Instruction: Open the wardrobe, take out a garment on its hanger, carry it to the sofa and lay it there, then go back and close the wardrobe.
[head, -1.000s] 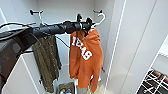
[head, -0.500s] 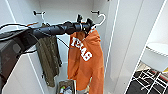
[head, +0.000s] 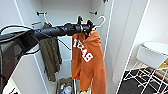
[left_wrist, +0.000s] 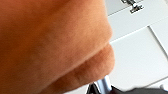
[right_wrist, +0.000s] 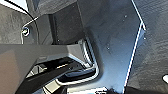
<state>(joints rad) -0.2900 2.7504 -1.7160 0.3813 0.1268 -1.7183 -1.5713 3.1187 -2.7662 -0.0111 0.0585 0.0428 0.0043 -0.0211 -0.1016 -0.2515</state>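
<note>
Your left end effector (head: 86, 27) is clamped on the hanger (head: 100, 22) at the sweatshirt's collar, and the garment (head: 86, 60) hangs straight down from it toward 6 o'clock, long axis vertical, in front of the open wardrobe (head: 117, 45). The olive jacket (head: 51, 58) sits at its 9 o'clock (well inside). Your left wrist view adds close orange fleece; the right gripper's state you cannot tell.
</note>
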